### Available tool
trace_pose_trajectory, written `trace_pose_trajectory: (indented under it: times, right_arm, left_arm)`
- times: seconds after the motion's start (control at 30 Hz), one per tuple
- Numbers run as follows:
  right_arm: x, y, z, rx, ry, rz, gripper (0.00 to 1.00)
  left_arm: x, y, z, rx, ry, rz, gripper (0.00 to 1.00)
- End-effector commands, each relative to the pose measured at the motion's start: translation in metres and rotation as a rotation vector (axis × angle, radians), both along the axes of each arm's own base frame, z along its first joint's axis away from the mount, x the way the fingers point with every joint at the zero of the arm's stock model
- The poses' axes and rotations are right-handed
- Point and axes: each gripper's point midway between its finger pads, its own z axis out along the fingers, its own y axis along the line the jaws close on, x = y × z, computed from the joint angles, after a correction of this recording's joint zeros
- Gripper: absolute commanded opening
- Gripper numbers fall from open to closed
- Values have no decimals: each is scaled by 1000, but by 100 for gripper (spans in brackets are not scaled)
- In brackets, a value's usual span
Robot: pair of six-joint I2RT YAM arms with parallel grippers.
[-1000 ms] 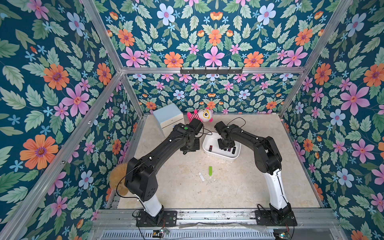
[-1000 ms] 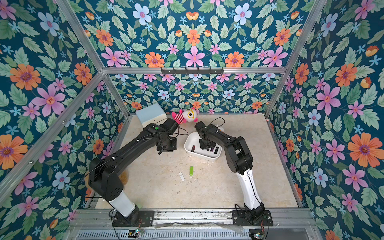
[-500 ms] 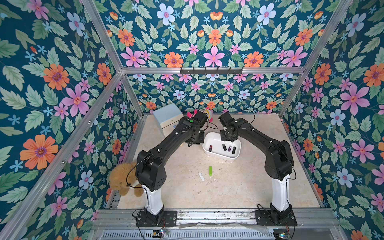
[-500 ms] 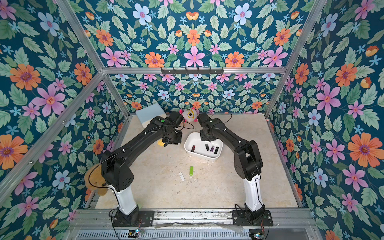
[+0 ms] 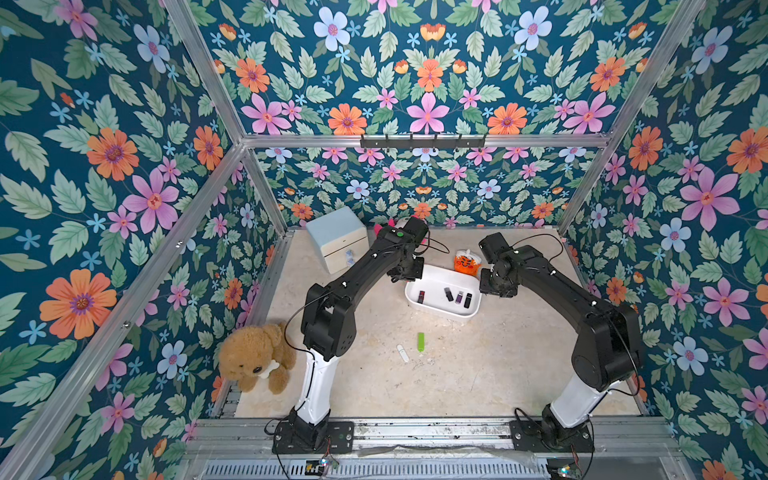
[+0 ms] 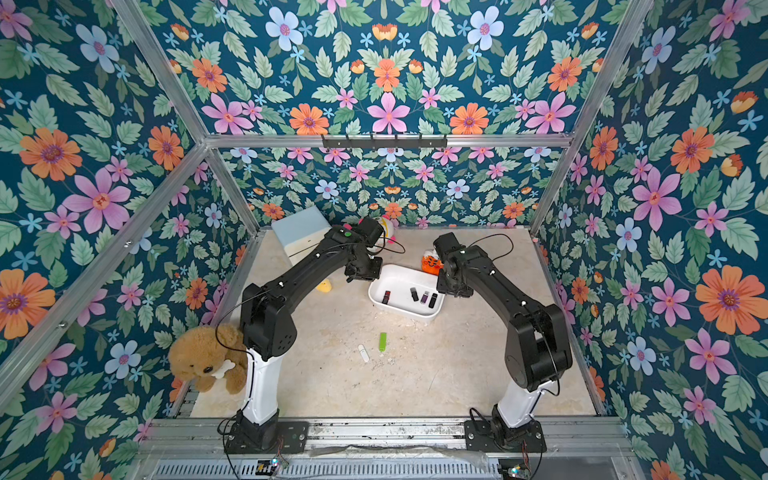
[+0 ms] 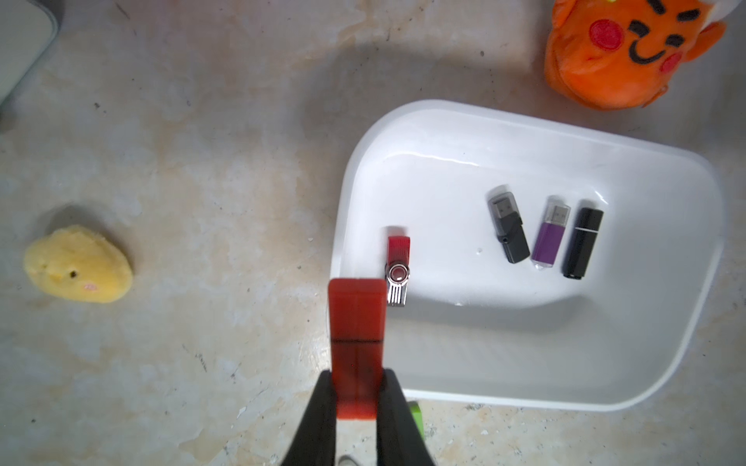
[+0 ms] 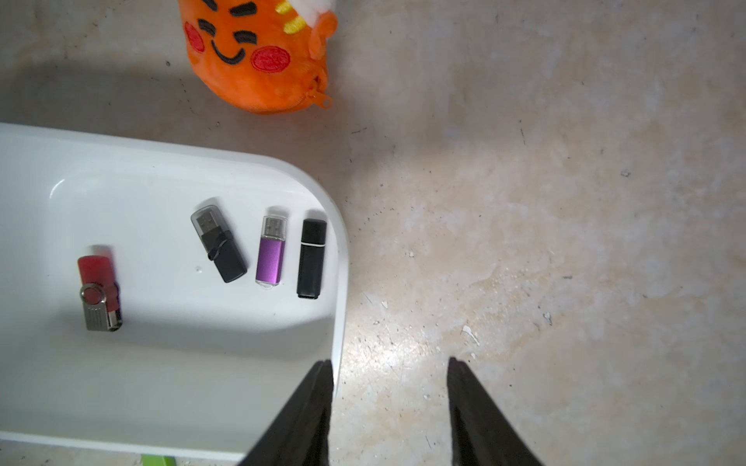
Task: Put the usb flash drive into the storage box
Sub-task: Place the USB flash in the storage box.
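- Biggest worry: my left gripper [image 7: 357,375] is pinched tight on the rear of the red-orange usb flash drive [image 7: 357,318]. The drive hangs over the side rim of the storage box [image 7: 565,403], not clear over its floor. If I let go here, I judge it could clip the rim and fall to the table [image 7: 181,161].
- Lesser worry: the red swivel drive [image 7: 397,274] lies just past the held drive's tip, so a drop could land on it and skitter.
- Smaller still: my right gripper [image 8: 389,371] is spread apart with nothing in it, over the table just beside the box's opposite rim. A low sweep could nudge the box.
- Cabinet [image 5: 338,239]: both drawers look shut, contents hidden.
- Storage box: four drives lie flat on its floor. The red swivel drive sits alone near one end. Side by side near the other end are the clear-capped black drive [image 7: 508,230], the purple drive [image 7: 549,236] and the black drive [image 7: 583,242].
- Outside the box: the green drive [image 5: 421,342] and the white drive [image 5: 402,353] lie on the table, near each other.
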Motion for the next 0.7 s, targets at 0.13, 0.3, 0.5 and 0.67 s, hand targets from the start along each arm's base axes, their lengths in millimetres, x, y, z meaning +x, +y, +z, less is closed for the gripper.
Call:
trace_pose_trajectory:
  times: [0.13, 0.3, 0.5, 0.67]
  right_arm:
    - [-14, -16, -2, -15, 21, -62, 52]
    - [-21, -25, 3, -15, 10, -76, 53]
    - [-27, -31, 1, -18, 17, -88, 54]
    - [-29, -33, 1, -16, 20, -88, 54]
  left_arm:
    - [11, -24, -35, -31, 24, -74, 0]
    - [10, -35, -51, -46, 48, -91, 0]
    - [5, -44, -74, -35, 89, -104, 0]
    - [3, -41, -92, 18, 113, -99, 0]
